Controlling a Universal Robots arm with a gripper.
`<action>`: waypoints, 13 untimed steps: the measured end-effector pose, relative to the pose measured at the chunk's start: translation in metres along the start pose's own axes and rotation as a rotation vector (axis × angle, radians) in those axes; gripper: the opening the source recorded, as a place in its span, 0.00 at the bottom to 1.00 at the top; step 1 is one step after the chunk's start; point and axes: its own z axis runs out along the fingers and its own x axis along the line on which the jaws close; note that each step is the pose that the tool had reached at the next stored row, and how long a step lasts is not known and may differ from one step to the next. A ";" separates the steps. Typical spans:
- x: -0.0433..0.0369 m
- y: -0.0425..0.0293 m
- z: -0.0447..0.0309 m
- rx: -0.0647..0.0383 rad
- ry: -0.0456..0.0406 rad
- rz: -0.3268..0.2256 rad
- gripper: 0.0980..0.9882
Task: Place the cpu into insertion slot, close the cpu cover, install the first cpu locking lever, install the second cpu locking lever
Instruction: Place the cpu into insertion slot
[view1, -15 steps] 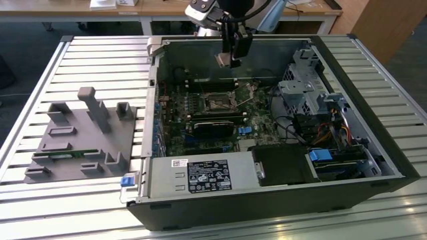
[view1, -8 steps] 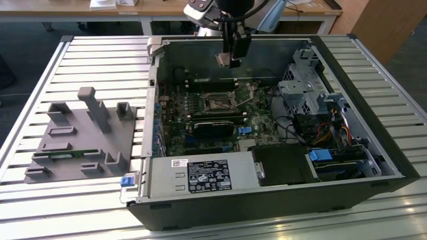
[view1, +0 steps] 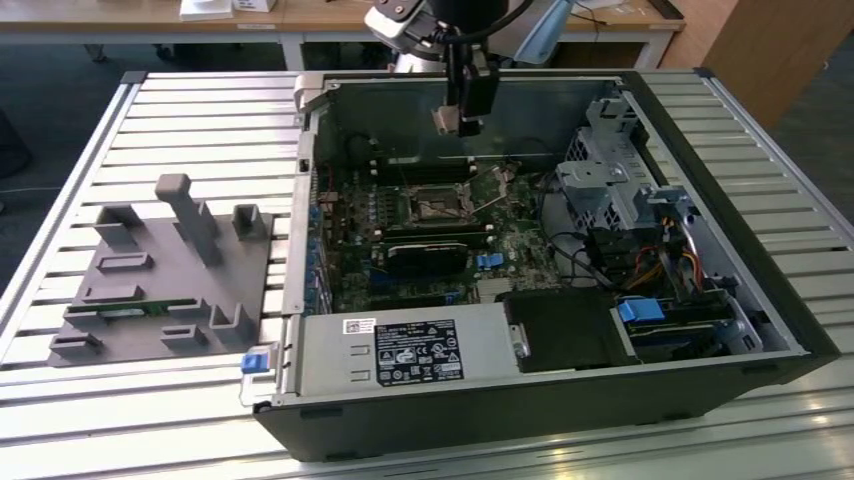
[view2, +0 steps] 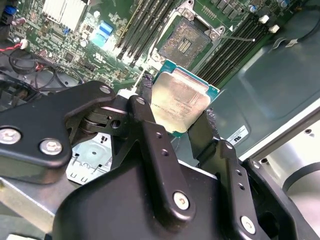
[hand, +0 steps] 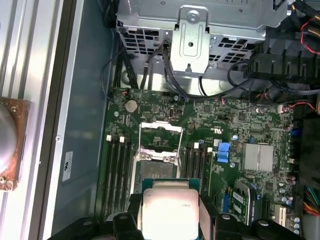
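Far to the exterior view's left of the insertion slot (view1: 435, 207), beyond the case wall (view1: 307, 180): a grey fixture block (view1: 167, 275). High above the slot, free air underneath: the gripper (view1: 459, 122), jaws pinching the cpu (view2: 181, 102) by two opposite edges. Near on the slot's right: a metal drive cage (view1: 601, 180).

I can see one desk (view1: 200, 120), one open case (view1: 534, 410) and one grey rack (view1: 160, 290). There is one arm (view1: 454, 20), and it has two jaws. I count one cpu (view2: 181, 104), one slot (view2: 184, 44) and one cover (hand: 160, 125). There is one green board (hand: 240, 125), and one shiny block (hand: 257, 157) with fins on it.
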 end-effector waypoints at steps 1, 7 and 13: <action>0.0000 0.0000 0.0000 0.000 -0.0005 0.006 0.49; 0.0000 0.0000 0.0001 -0.001 -0.0034 0.040 0.49; 0.0000 0.0000 0.0001 -0.001 -0.0064 0.075 0.49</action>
